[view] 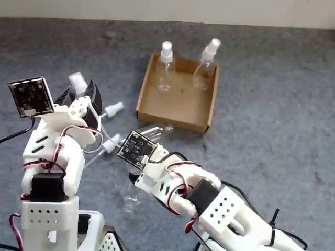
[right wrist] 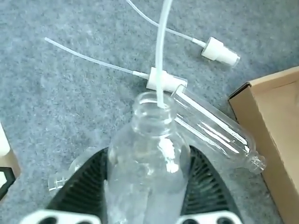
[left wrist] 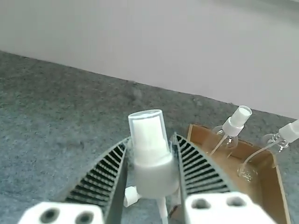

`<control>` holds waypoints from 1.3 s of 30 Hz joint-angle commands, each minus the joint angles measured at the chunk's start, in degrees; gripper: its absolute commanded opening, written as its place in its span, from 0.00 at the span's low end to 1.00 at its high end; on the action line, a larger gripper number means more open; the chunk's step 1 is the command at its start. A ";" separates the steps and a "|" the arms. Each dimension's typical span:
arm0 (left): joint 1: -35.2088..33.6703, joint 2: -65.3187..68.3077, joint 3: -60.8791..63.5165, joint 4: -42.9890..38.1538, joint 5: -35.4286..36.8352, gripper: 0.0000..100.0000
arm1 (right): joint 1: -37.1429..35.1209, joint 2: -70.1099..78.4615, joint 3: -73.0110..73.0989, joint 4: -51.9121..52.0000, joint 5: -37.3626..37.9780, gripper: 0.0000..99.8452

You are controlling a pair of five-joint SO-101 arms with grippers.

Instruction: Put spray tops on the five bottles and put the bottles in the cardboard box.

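My left gripper (left wrist: 150, 140) is shut on a white spray top (left wrist: 149, 156) and holds it above the table, left of the cardboard box (view: 178, 104). The top's thin tube (right wrist: 161, 51) hangs down into the open neck of a clear bottle (right wrist: 149, 172). My right gripper (right wrist: 147, 156) is shut on that bottle and holds it upright near the box's front corner. Two bottles with spray tops (view: 166, 68) (view: 205, 65) stand inside the box along its far side.
Two loose spray tops (right wrist: 166, 81) (right wrist: 219, 50) with long tubes lie on the grey carpet between the arms. One bare bottle (right wrist: 215, 130) lies beside the held bottle, pointing at the box corner (right wrist: 271, 116). Another bare bottle (view: 131, 192) lies nearer the arm bases.
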 commanded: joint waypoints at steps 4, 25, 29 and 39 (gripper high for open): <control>1.27 -0.57 -2.07 -1.58 0.00 0.00 | -0.48 -1.89 -0.40 -1.01 0.53 0.00; 15.87 -19.47 14.90 7.38 -0.26 0.00 | 7.87 -1.71 -1.01 -2.24 0.79 0.00; 17.27 -19.30 17.80 3.25 -0.26 0.00 | 4.00 -1.80 -0.84 -10.77 0.44 0.00; 17.54 -19.38 20.62 2.81 -0.26 0.00 | 7.52 -1.45 -0.84 -22.81 -12.13 0.00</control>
